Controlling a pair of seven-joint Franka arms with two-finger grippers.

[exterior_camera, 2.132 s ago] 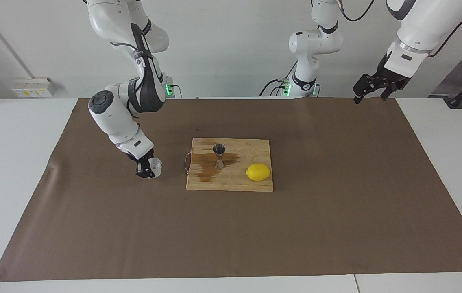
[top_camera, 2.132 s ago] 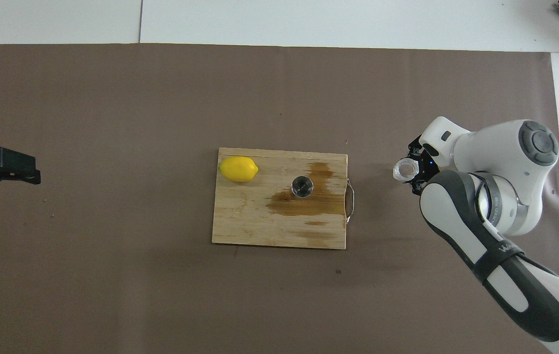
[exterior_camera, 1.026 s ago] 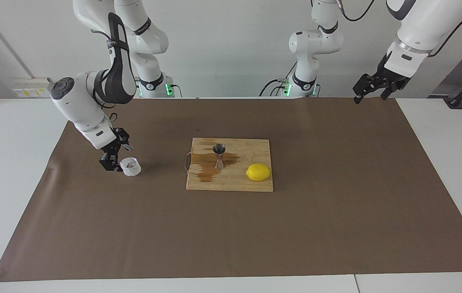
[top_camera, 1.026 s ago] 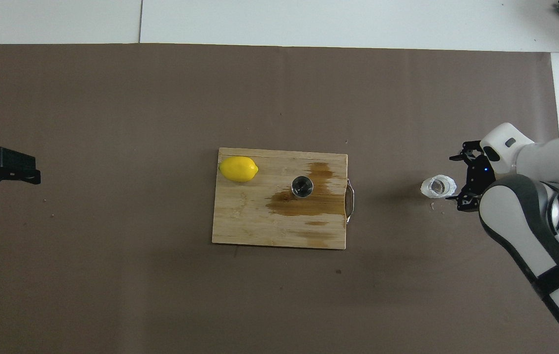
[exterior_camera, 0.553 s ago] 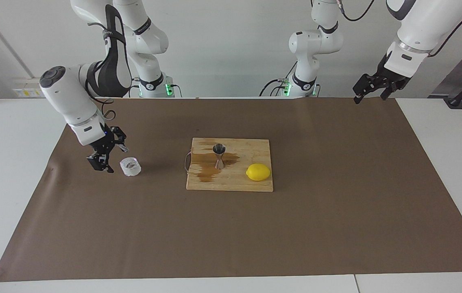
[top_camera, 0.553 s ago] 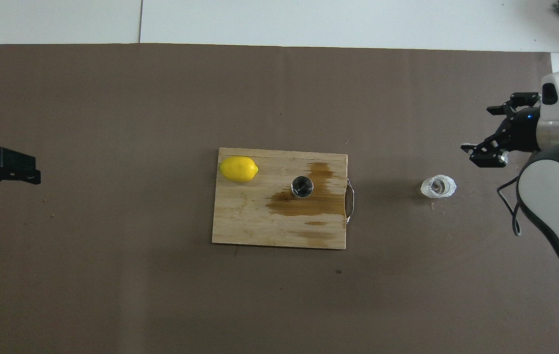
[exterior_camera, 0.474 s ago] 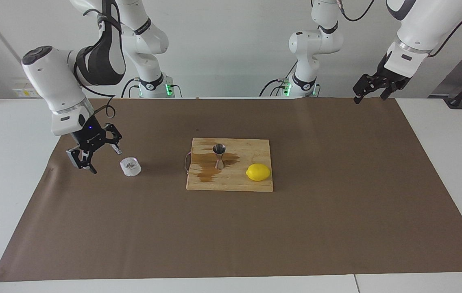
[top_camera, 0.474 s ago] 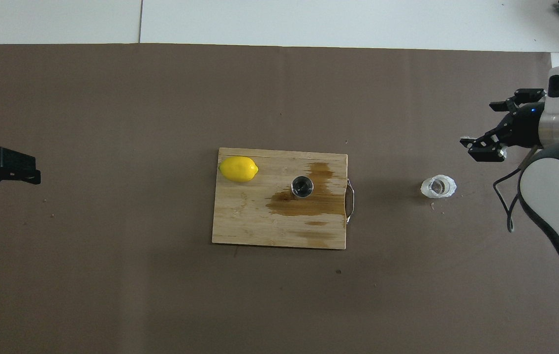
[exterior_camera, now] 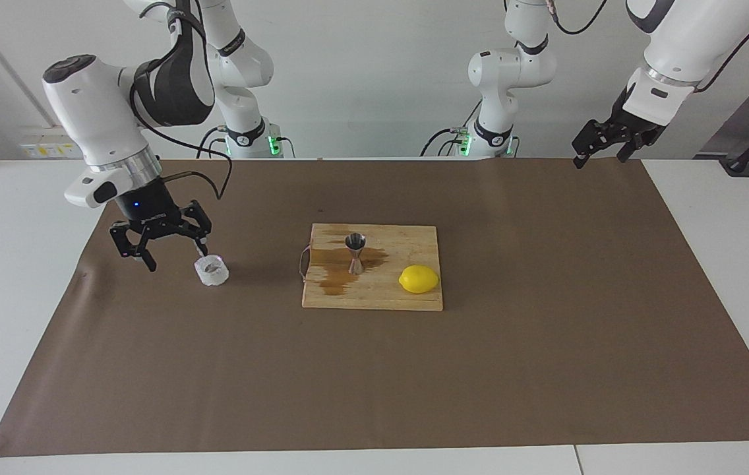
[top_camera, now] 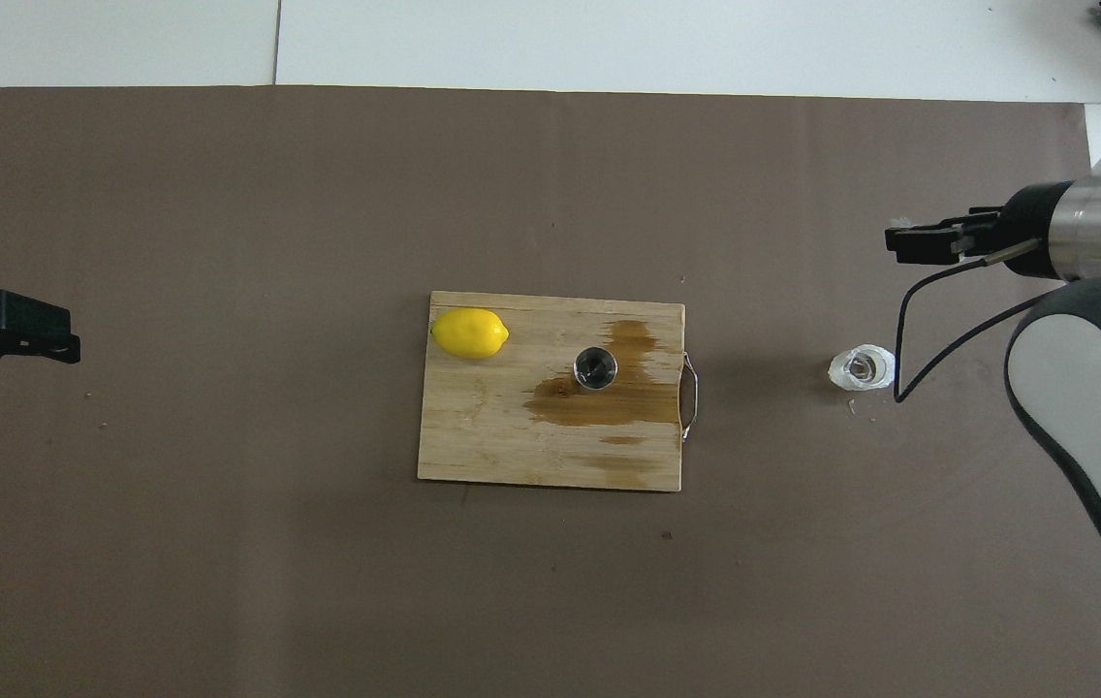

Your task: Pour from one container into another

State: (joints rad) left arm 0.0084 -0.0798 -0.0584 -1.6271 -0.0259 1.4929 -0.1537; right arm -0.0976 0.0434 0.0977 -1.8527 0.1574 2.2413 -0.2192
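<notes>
Standing upright on mat — ribbed cup (exterior_camera: 211, 270)

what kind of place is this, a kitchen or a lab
Most likely a robotics lab staged as a bar prep spot: a brown paper sheet covers the table, with a wooden cutting board, steel jigger and lemon.

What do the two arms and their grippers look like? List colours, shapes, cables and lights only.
Both arms have glossy white rounded shells with dark grey joint bands and caps. The right arm carries a loose black cable and a silver wrist ring. The right gripper is black with a small blue light. The left gripper is black too. Green lights glow at the right arm's base.
</notes>
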